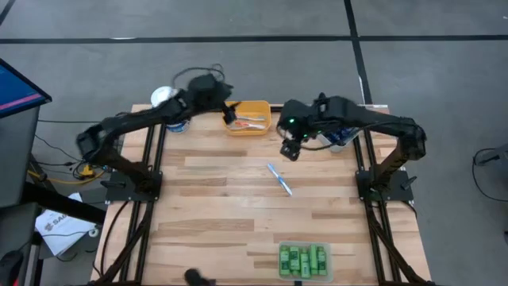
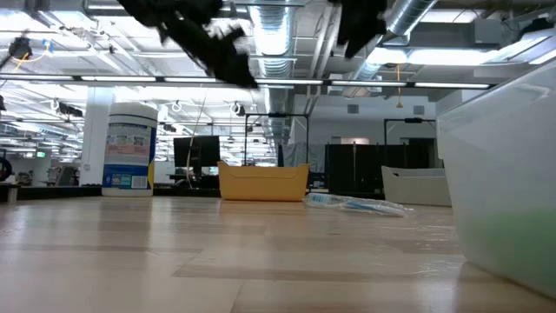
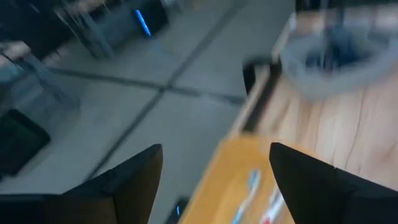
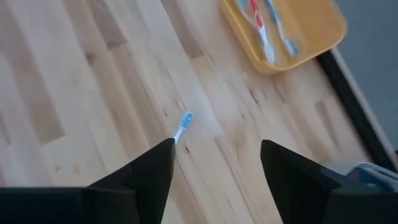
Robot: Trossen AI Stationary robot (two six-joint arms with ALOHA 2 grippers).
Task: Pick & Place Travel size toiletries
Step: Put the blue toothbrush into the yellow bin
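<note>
A light-blue toothbrush (image 1: 279, 179) lies flat on the wooden table near its middle; its head (image 4: 185, 119) shows just ahead of my right gripper (image 4: 217, 143). That gripper (image 1: 290, 149) hangs open above the table, a little to the far side of the brush, with nothing between its fingers. My left gripper (image 1: 232, 114) stands open over the orange bin (image 1: 248, 117) at the table's far edge and touches nothing. Inside that bin lie a pink toothbrush (image 4: 260, 28) and a blue one (image 4: 281, 31). Green bottles (image 1: 303, 258) fill a clear bin at the near edge.
A white-lidded canister (image 2: 130, 148) stands at the far left corner. A grey bin (image 3: 336, 56) with dark things in it sits at the far right, under my right arm. The clear bin's wall (image 2: 504, 174) rises close to the low camera at the near right.
</note>
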